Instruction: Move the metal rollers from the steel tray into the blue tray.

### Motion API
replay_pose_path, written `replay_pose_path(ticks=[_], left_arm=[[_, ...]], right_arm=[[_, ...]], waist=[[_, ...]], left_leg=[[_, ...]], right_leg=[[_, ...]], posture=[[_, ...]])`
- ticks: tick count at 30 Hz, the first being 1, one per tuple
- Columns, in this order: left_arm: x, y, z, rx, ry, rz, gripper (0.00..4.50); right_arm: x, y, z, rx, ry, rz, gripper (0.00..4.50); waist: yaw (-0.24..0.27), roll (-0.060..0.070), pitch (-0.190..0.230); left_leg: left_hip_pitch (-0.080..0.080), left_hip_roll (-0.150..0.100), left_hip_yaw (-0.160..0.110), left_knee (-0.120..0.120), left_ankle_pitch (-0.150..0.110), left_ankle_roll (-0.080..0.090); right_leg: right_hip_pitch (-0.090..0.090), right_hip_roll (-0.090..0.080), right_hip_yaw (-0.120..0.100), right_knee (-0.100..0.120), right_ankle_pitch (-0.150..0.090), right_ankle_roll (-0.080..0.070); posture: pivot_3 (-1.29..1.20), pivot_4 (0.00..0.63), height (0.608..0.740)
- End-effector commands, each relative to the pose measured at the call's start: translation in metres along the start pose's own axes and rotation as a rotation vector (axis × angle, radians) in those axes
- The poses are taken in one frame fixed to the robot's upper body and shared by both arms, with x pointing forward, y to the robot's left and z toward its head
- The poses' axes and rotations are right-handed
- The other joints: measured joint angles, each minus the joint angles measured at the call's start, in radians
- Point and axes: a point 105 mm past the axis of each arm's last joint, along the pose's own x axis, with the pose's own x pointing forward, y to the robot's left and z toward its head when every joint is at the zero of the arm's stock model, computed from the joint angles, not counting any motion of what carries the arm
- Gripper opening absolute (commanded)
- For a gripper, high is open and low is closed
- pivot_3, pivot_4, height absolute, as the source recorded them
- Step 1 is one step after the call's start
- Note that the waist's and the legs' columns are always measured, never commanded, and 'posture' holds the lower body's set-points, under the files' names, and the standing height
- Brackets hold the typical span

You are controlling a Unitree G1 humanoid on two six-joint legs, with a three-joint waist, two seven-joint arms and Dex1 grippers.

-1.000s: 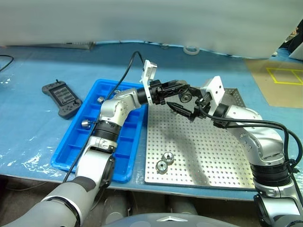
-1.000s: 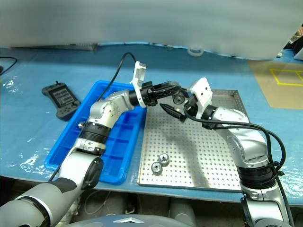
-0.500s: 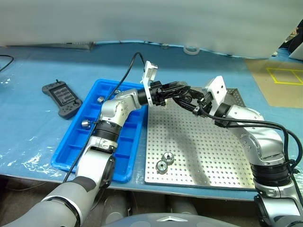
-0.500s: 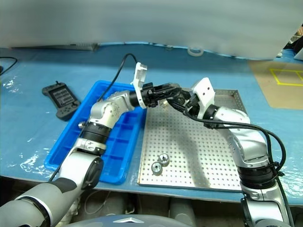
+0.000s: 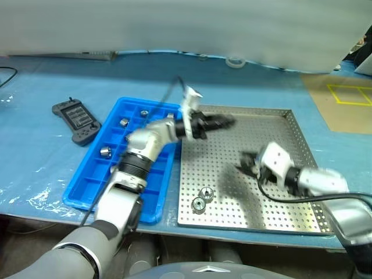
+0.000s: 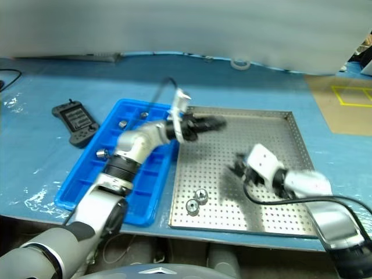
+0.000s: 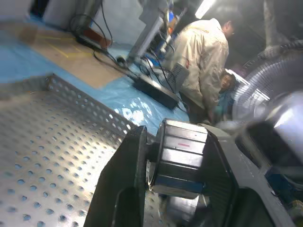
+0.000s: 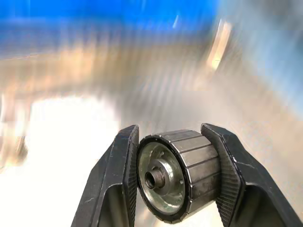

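Currently I log one metal roller (image 7: pixel 179 157) clamped in my left gripper (image 5: pixel 224 121) mid-frame, another roller (image 8: pixel 177 176) pinched by my right gripper (image 5: pixel 245 163) lower right.

**At least seven rollers, two trays**

Counted at least seven rollers in all: two (image 5: pixel 204 192) (image 5: pixel 198 204) side by side near the front edge of the steel tray (image 5: pixel 273 116); at least three in the blue tray (image 5: pixel 75 195); one roller (image 7: pixel 182 163) in the left gripper (image 7: pixel 174 131); one (image 8: pixel 177 182) in the right gripper (image 8: pixel 169 131). A possible fourth in the blue tray's far compartments, too unclear to count. One controller (image 5: pixel 75 120). One tape ring (image 5: pixel 235 61).
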Motion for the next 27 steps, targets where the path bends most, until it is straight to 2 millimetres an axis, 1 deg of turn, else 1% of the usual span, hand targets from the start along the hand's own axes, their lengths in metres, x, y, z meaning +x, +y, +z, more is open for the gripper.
replay_pose_path(ticks=[1, 9, 15, 18, 24, 26, 27], left_arm=[[0.005, -0.011, 0.026, 0.071, -0.08, -0.042, 1.29], [0.009, -0.013, 0.025, 0.068, -0.086, -0.052, 1.29], [0.01, -0.014, 0.025, 0.066, -0.082, -0.058, 1.29], [0.01, -0.014, 0.024, 0.065, -0.081, -0.059, 1.29], [0.01, -0.014, 0.023, 0.061, -0.077, -0.061, 1.29], [0.01, -0.015, 0.023, 0.061, -0.076, -0.063, 1.29], [0.01, -0.015, 0.023, 0.062, -0.075, -0.063, 1.29]], right_arm=[[-0.005, 0.0, 0.006, -0.055, 0.006, 0.012, 1.69], [-0.004, -0.002, 0.009, -0.054, 0.01, -0.013, 1.69], [-0.006, 0.0, -0.01, -0.037, 0.035, -0.027, 1.69], [-0.007, -0.005, -0.02, -0.045, 0.053, -0.07, 1.69], [-0.007, -0.012, -0.022, -0.047, 0.025, -0.119, 1.69], [-0.007, -0.014, -0.021, -0.032, 0.009, -0.131, 2.42], [-0.007, -0.011, -0.021, 0.0, 0.003, -0.109, 2.7]], waist=[[-0.007, 0.006, 0.001], [-0.001, 0.005, 0.001], [-0.001, 0.005, 0.001], [-0.002, 0.005, 0.001], [-0.003, 0.005, 0.001], [-0.003, 0.005, 0.001], [-0.003, 0.005, 0.001]], left_leg=[[0.0, -0.001, 0.0, 0.0, 0.0, 0.0], [0.001, -0.002, 0.001, 0.0, 0.001, 0.003], [0.001, -0.002, 0.001, -0.001, 0.001, 0.004], [0.0, -0.002, 0.001, -0.001, 0.001, 0.004], [0.001, -0.002, 0.001, -0.001, 0.001, 0.003], [0.001, -0.002, 0.001, -0.001, 0.001, 0.003], [0.001, -0.002, 0.001, -0.001, 0.001, 0.003]], right_leg=[[0.0, 0.0, 0.002, 0.0, 0.0, 0.0], [0.004, -0.001, 0.003, -0.005, 0.0, 0.0], [0.004, -0.001, 0.001, -0.006, 0.0, 0.0], [0.004, -0.001, 0.001, -0.006, 0.0, 0.0], [0.004, -0.001, 0.001, -0.006, 0.0, 0.0], [0.004, -0.001, 0.001, -0.006, 0.0, 0.0], [0.004, -0.001, 0.001, -0.006, 0.0, 0.0]], posture=[[-0.28, 0.15, 0.74], [-0.3, 0.15, 0.74], [-0.3, 0.15, 0.74], [-0.3, 0.15, 0.74], [-0.31, 0.15, 0.74], [-0.31, 0.15, 0.74], [-0.31, 0.15, 0.74]])
